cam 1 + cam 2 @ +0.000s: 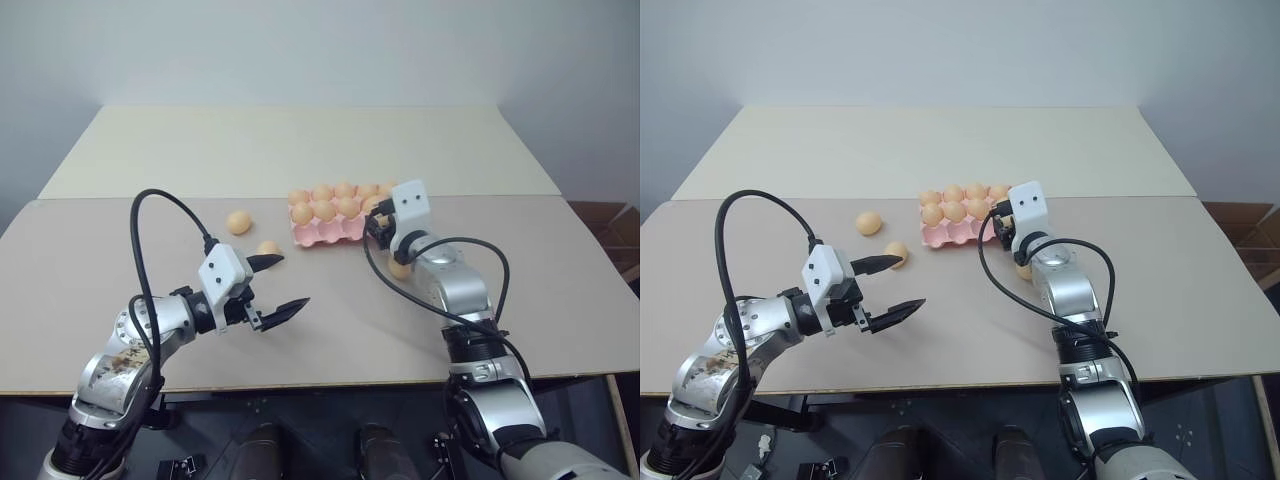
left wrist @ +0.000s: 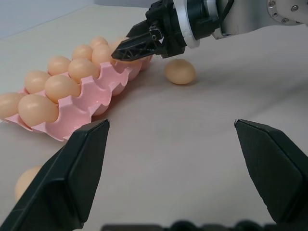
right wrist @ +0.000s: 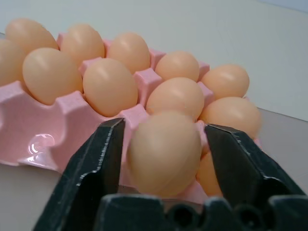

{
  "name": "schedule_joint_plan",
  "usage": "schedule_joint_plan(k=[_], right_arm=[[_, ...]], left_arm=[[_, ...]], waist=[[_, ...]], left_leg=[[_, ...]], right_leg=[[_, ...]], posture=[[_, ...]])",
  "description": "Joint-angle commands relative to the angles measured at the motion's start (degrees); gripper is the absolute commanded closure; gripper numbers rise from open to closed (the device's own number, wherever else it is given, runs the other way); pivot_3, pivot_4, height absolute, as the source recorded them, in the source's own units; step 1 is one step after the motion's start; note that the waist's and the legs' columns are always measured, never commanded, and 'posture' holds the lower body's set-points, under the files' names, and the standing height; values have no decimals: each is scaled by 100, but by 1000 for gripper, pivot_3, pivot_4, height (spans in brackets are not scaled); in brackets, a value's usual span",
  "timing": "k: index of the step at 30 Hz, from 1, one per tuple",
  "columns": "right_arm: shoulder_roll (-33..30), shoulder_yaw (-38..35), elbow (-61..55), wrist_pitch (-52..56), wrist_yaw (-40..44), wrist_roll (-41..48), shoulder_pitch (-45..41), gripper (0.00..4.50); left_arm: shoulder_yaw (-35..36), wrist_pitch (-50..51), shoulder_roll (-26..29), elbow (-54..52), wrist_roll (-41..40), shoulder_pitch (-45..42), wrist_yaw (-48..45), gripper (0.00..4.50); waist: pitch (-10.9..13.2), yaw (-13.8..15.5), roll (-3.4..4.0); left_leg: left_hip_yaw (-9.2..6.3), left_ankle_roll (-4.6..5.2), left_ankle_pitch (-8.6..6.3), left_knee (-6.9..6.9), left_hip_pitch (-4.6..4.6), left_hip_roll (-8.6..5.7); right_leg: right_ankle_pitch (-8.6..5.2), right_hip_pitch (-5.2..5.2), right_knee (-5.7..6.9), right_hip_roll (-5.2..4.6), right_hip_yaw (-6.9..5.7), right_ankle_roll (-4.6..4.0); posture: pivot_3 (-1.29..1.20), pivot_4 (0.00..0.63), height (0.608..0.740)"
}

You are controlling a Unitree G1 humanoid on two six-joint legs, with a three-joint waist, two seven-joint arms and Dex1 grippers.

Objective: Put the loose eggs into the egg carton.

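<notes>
Nearest, left gripper (image 1: 279,285), hovering over bare table (image 1: 330,330), fingers spread wide, nothing between them. Just past its upper fingertip, one loose egg (image 1: 267,248); farther back and left, second loose egg (image 1: 238,222). Rightward, pink egg carton (image 1: 322,232), back two rows full of eggs. At its near right corner, right gripper (image 3: 166,161), fingers parted, an egg (image 3: 164,153) sitting between them without visible pinch. Under right wrist, another loose egg (image 2: 180,71) on table.
</notes>
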Motion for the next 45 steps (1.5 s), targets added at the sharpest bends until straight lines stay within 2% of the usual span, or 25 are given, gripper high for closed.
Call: schedule_joint_plan(k=[1,5,11,15,18,22,28,34,40,45], right_arm=[[53,-162,-474,-81,48,132,-90,156],[127,-292,-1372,-428,46,247,273,156],[-60,-336,-3919,-25,166,430,2057,156],[-204,-358,-4950,-123,377,642,3209,156],[-214,-386,-5200,-628,439,605,4104,156],[-219,-252,-4956,-1834,499,270,5227,156],[29,-430,-4670,-2629,463,398,6124,156],[246,-583,-4868,-2115,188,691,5833,72],[34,-351,-5170,-98,-304,464,4623,72],[245,-394,-4907,1409,-790,510,3311,72]], left_arm=[[83,-130,1,-160,2,-9,33,0],[89,-193,-35,-175,37,32,81,0],[335,-348,-116,-236,-32,301,186,0],[507,-409,-250,-255,-85,465,339,0],[537,-455,-352,-253,-87,502,405,0],[484,-330,-364,-328,-205,463,339,0],[393,-220,-259,-415,-301,355,260,0],[236,-187,-210,-285,-387,123,71,0],[-27,-330,-23,-44,-158,-76,-267,0],[-147,-550,27,120,25,-76,-415,0]], waist=[[0,-9,0],[0,-1,1],[0,61,1],[0,44,1],[0,23,1],[0,40,0],[0,39,0],[0,32,0],[0,41,0],[0,39,0]], left_leg=[[0,0,0,0,0,0],[-1,0,0,0,0,0],[-1,-1,-1,0,-7,-4],[-2,-1,0,1,5,0],[-3,-1,0,1,16,3],[-1,-1,0,1,18,1],[1,-1,0,1,32,3],[2,-1,0,1,49,3],[1,-1,0,1,52,2],[0,-1,0,0,41,1]], right_leg=[[0,-1,0,0,0,0],[0,-1,1,0,0,0],[0,0,-3,-12,-5,1],[1,9,0,-6,-5,2],[1,14,1,1,-3,1],[1,17,-3,0,-1,2],[0,27,-2,1,2,1],[0,43,-3,2,5,0],[-1,47,-3,2,5,-1],[-1,37,-5,3,3,-1]], posture=[[0,150,740],[0,150,740],[0,150,740],[0,150,740],[0,150,740],[0,150,740],[0,150,740],[0,150,740],[0,150,740],[0,150,740]])
